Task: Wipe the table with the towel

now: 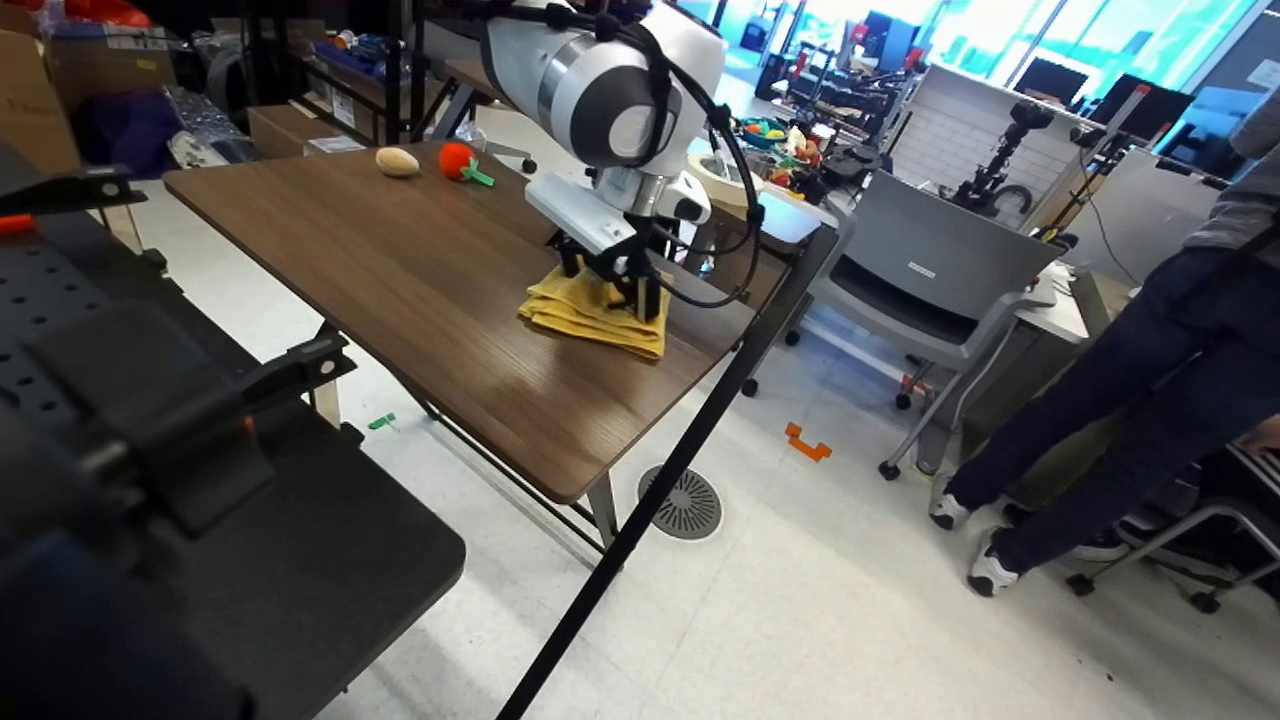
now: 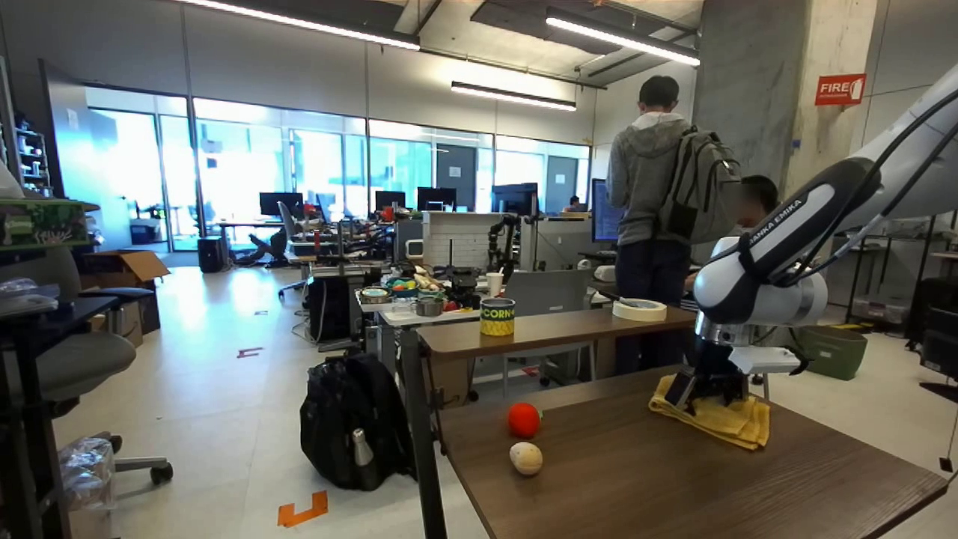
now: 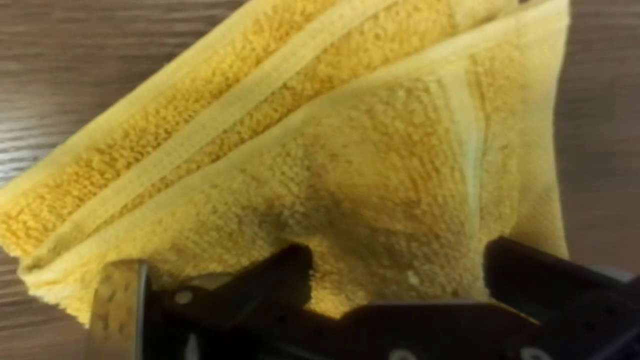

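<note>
Two black fingers [image 3: 280,275] of the pincer [image 3: 397,267] stand spread wide, unclenched. One folded yellow terry towel [image 3: 390,160] lies under and between them, resting on one brown wood-grain table [image 1: 400,260]; the wrist view is blurred, so whether the tips press into it I cannot tell. Well apart from the pincer, on the same table, sit one red ball [image 1: 456,160] with a green tab [image 1: 480,177] and one pale egg-shaped ball [image 2: 526,458]. Beyond the pincer, in an exterior view, one brown shelf [image 2: 569,326] bears one tape roll [image 2: 640,314] and one can [image 2: 498,318] marked CORN.
</note>
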Controlling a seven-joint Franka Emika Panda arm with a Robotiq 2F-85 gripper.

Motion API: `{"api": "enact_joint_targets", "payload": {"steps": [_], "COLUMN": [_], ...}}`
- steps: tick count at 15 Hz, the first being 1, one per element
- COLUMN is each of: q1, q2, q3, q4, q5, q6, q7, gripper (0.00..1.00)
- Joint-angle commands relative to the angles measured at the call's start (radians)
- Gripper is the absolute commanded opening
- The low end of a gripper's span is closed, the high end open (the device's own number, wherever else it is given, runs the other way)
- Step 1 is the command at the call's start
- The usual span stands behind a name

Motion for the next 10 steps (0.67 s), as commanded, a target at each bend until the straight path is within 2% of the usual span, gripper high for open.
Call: {"api": "enact_joint_targets", "payload": {"steps": [1,10], "q1": [0.032,0.173], "q2": [-0.068,-0.257], "q3": [0.027,0.017], "q4": [-0.221,-0.599], "q5": [-0.029,-0.21], "q6": [0.034,0.066], "q7": [-0.082,-0.158], "gripper": [1.0,1.0]}}
